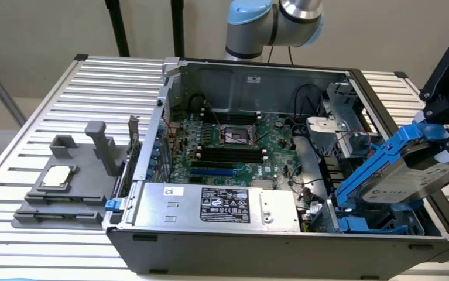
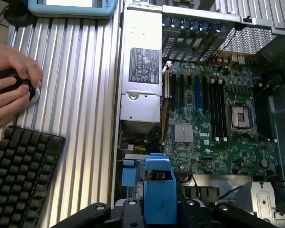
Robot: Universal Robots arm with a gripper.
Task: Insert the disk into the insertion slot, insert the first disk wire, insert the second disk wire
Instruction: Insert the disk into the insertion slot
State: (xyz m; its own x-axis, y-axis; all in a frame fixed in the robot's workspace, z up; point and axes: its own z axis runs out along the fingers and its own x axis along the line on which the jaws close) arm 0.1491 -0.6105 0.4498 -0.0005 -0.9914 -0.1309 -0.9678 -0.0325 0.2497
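Observation:
The disk (image 1: 400, 175), silver-grey in a bright blue carrier, hangs tilted over the open computer case at the exterior view's right. My black gripper (image 1: 441, 137) is shut on the carrier's upper end. The disk's lower end dips towards the insertion slot (image 1: 373, 225), a bay with blue rails in the case's near right corner. Whether the two touch I cannot tell. In the wrist view the blue carrier (image 2: 159, 190) sits between my gripper's (image 2: 159, 216) black fingers, and a blue rail of the slot (image 2: 128, 173) shows beside it. Black wires (image 1: 318, 175) lie in the case close to the bay.
A silver power-supply box (image 1: 216, 205) and the green motherboard (image 1: 232, 146) lie inside the case. A grey fixture holding a small chip (image 1: 56, 178) stands on the slatted table at the exterior view's left. A person's hands (image 2: 12, 90) rest on a device near a black keyboard (image 2: 21, 175).

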